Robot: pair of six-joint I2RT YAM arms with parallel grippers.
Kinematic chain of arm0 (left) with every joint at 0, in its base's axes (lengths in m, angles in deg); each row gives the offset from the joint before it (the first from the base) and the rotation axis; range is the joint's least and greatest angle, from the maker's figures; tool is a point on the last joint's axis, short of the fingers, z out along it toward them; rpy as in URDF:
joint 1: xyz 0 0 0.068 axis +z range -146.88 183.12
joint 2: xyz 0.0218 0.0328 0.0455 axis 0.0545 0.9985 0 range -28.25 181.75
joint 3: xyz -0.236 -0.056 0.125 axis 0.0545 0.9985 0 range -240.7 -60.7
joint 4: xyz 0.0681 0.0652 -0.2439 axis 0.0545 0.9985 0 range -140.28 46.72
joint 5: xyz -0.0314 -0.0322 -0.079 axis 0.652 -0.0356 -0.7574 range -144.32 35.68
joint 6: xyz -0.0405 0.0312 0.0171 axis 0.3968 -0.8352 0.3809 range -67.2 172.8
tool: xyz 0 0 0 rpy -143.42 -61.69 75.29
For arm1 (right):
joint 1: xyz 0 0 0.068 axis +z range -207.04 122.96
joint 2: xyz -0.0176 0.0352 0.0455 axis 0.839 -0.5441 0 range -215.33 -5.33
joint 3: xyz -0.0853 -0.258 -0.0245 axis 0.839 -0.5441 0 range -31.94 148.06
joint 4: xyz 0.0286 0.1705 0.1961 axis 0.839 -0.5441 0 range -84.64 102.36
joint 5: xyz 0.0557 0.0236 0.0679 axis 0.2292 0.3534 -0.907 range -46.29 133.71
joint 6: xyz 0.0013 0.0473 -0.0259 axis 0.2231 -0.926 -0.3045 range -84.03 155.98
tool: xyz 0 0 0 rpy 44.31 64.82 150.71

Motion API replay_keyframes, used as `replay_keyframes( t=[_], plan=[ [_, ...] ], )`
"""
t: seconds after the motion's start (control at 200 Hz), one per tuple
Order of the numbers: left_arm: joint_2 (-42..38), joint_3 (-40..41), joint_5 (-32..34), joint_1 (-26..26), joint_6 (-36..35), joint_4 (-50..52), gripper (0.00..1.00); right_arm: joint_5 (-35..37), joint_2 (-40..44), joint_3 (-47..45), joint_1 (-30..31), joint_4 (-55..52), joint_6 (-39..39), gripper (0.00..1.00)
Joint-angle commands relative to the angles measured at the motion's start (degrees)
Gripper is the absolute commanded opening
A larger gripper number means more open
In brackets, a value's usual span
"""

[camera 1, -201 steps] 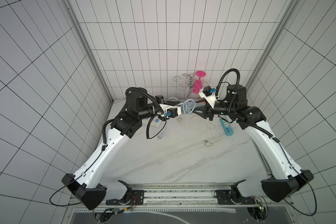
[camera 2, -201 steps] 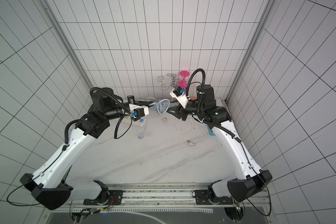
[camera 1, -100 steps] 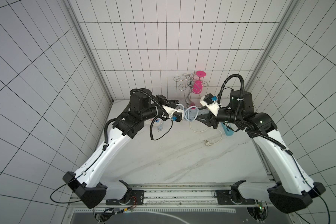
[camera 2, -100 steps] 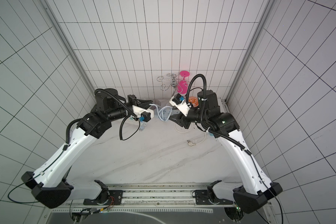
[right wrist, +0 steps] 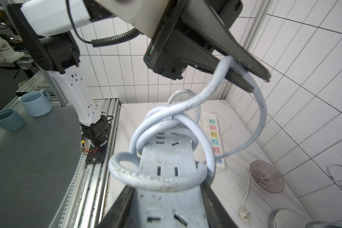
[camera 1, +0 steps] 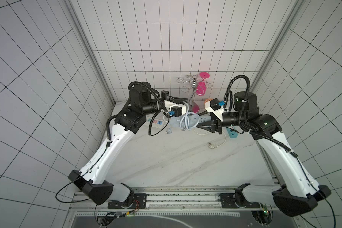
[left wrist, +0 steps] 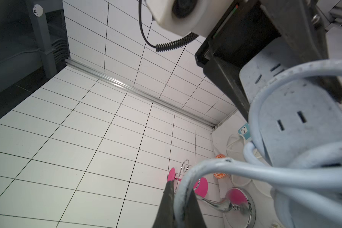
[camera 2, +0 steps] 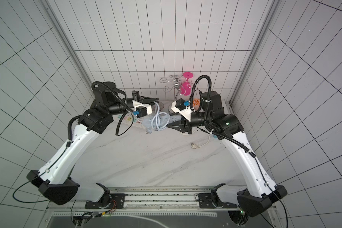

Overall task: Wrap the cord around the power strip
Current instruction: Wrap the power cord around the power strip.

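Right wrist view first: found the power strip [right wrist: 166, 156] gripped at its right end by the right gripper [right wrist: 166, 187]. Saw one black finger pressed on each long side, jaws closed in as far as the strip let them. Saw the cord [right wrist: 162, 120] wound in a few loops around the middle of the strip, some loops crossing over others. Followed one loose bit of cord up from the loops to the left gripper [right wrist: 253, 82]. Found its jaws almost fully closed, pinching the cord tight near the tips.

Looked through the left wrist view next. Saw that pinch up close, with the cord squeezed between two dark fingers [left wrist: 167, 199] and the strip close by.

Checked both top views. Saw the strip held up off the table [camera 1: 166, 161], lying left to right at the far end, between the two arms. Saw the left gripper above the strip's left half, a little farther back. Noticed a small plug [camera 1: 169, 130] just on the near side of the strip's left end. Could not tell whether hanging or lying down. Spotted a white strip [camera 1: 156, 121] with coloured sockets on the table at the far left, and a blue strip [camera 1: 232, 133] at the far right. Found a pink glass [camera 1: 201, 87] hanging on a wire stand [camera 1: 193, 94] by the far wall.
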Motion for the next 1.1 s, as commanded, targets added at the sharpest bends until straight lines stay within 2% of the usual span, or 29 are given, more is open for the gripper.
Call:
replay_keyframes(
  t=[0.0, 0.085, 0.15, 0.2, 0.24, 0.285, 0.33, 0.565, 0.7, 0.89, 1.094],
  plan=[
    [-1.48, 0.39, -1.76, 3.36, 8.69, -15.00, 0.00, -20.32, 5.81, -0.15, 2.18, -2.31, 2.52, 0.00],
    [-2.58, 2.41, -5.14, 4.45, 14.42, -18.86, 0.00, -25.36, 8.94, -3.63, 2.15, 8.33, -3.76, 0.00],
    [-3.62, 4.25, -7.10, 5.31, 19.03, -22.85, 0.00, -28.36, 11.94, -8.71, 2.12, 23.63, -14.20, 0.00],
    [-4.22, 5.37, -8.23, 5.71, 22.59, -25.42, 0.06, -28.93, 14.64, -14.66, 2.18, 42.37, -27.42, 0.00],
    [-4.72, 6.78, -8.36, 5.78, 25.66, -28.38, 0.14, -28.81, 16.50, -20.49, 2.17, 62.14, -42.48, 0.00],
    [-5.06, 8.27, -9.12, 5.86, 28.33, -31.34, 0.18, -28.48, 17.14, -25.30, 2.17, 82.55, -56.48, 0.00],
    [-5.33, 9.36, -9.73, 5.90, 30.55, -33.52, 0.20, -28.24, 16.31, -26.26, 2.32, 91.64, -64.05, 0.00],
    [-4.25, 15.65, -12.10, 5.83, 45.44, -48.98, 0.33, -25.66, 15.24, -24.61, 4.68, 92.93, -63.25, 0.00],
    [-5.05, 20.36, -12.27, 5.89, 48.78, -52.33, 0.37, -23.12, 14.85, -23.16, 4.77, 92.93, -62.33, 0.00],
    [-9.53, 31.40, -12.02, 5.99, 52.30, -57.41, 0.37, -21.32, 12.09, -18.85, 4.77, 92.93, -62.44, 0.00],
    [-13.08, 38.03, -14.23, 6.51, 53.15, -55.62, 0.37, -20.94, 10.98, -15.57, 4.00, 88.47, -59.47, 0.00]
  ],
)
